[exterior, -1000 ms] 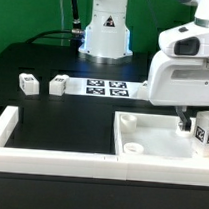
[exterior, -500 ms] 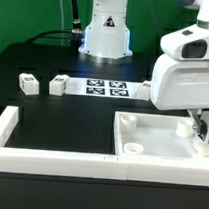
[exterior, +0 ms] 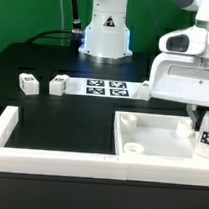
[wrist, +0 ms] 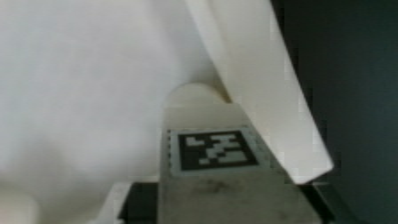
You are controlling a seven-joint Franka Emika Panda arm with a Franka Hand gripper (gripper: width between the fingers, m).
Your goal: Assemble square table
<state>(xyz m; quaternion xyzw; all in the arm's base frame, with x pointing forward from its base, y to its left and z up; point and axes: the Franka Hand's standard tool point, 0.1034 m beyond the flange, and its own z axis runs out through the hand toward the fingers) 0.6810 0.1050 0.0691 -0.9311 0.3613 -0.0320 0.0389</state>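
The square table's white slab (exterior: pixel 156 138) lies at the exterior view's right, with a round corner hole (exterior: pixel 133 149) near its front. My gripper (exterior: pixel 201 125) hangs over the slab's right part, shut on a white tagged leg block (exterior: pixel 205 140). In the wrist view the leg block (wrist: pixel 214 150) stands between the dark fingers (wrist: pixel 139 203), touched on both sides, above the slab (wrist: pixel 89 80) and next to its raised rim (wrist: pixel 267 90). Two more leg blocks (exterior: pixel 29 83) (exterior: pixel 59 85) lie on the black table at the left.
The marker board (exterior: pixel 105 89) lies at the middle of the table's back. The long white U-shaped border wall (exterior: pixel 49 155) runs along the front and left. The robot base (exterior: pixel 105 32) stands behind.
The fingers have closed on the leg block over the slab. The hand has turned slightly.
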